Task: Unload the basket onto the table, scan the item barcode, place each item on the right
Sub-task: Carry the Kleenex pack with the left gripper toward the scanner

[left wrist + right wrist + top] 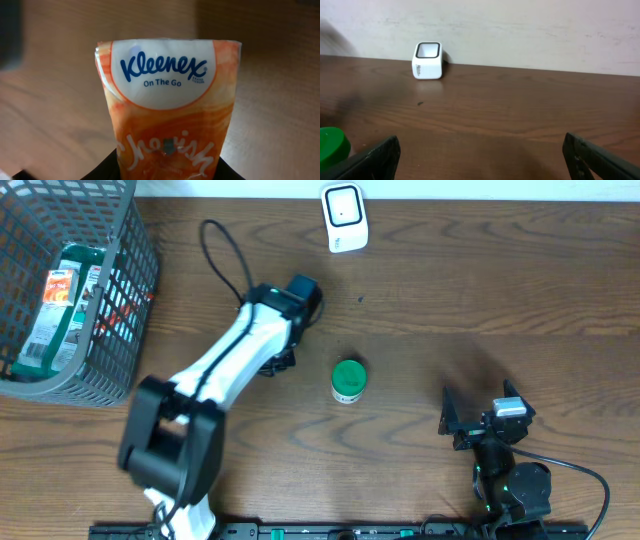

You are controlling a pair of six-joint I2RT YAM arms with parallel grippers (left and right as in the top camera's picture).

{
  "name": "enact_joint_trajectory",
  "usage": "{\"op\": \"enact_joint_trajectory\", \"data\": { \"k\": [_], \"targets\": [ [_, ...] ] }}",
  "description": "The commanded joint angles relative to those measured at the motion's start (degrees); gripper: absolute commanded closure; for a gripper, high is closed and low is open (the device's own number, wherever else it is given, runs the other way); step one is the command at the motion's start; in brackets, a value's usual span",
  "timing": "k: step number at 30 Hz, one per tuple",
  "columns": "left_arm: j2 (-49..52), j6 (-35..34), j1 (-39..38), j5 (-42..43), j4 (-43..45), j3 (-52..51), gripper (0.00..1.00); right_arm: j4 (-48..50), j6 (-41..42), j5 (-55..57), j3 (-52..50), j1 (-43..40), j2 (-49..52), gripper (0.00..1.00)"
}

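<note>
Our left pincer (165, 172) is clamped on the tissue pack (167, 100), whose long axis runs straight out from the fingers (logo end farthest out), over the table (480, 290). The scanner (343, 218) stands at the far edge, ahead and right of that arm, which is the nearer one. The right pincer (482, 160) gapes wide, empty. The basket (110, 380) holds packets (55, 310).

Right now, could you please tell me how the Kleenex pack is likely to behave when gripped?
The Kleenex pack looks crinkled at its edges, so it probably squashes. Its glossy surface may be slippery. As pocket tissues, it is likely light.
</note>
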Motion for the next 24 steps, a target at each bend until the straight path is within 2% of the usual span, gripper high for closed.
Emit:
{"op": "enact_joint_trajectory", "data": {
  "k": [1,2,4,6,7,10,16,24],
  "targets": [
    [3.63,-0.74,-0.42,-0.28,1.79,-0.02,0.64,-0.22,0.98,0.55,-0.04,-0.24,0.00,0.01],
    [4.44,-0.57,-0.42,-0.17,2.45,-0.02,0.64,-0.20,0.98,0.55,-0.04,-0.24,0.00,0.01],
    [5.27,-0.55,-0.28,-0.17,3.23,-0.02,0.56,-0.22,0.98,0.55,-0.04,-0.24,0.00,0.01],
    [5.38,-0.55,-0.26,-0.15,3.39,-0.02,0.33,-0.22,0.98,0.55,-0.04,-0.24,0.00,0.01],
    [5.29,-0.04,-0.26,0.02,3.43,0.04,0.26,-0.20,0.98,0.55,-0.04,-0.24,0.00,0.01],
    [4.66,3.23,-0.04,1.09,3.82,1.20,0.19,-0.22,0.98,0.55,-0.04,-0.24,0.00,0.01],
    [0.20,8.76,3.10,7.28,2.97,7.45,0.16,-0.22,0.98,0.55,-0.04,-0.24,0.00,0.01],
    [-5.57,6.84,14.16,24.15,-0.09,8.17,0.17,-0.22,0.98,0.55,-0.04,-0.24,0.00,0.01]
  ]
}}
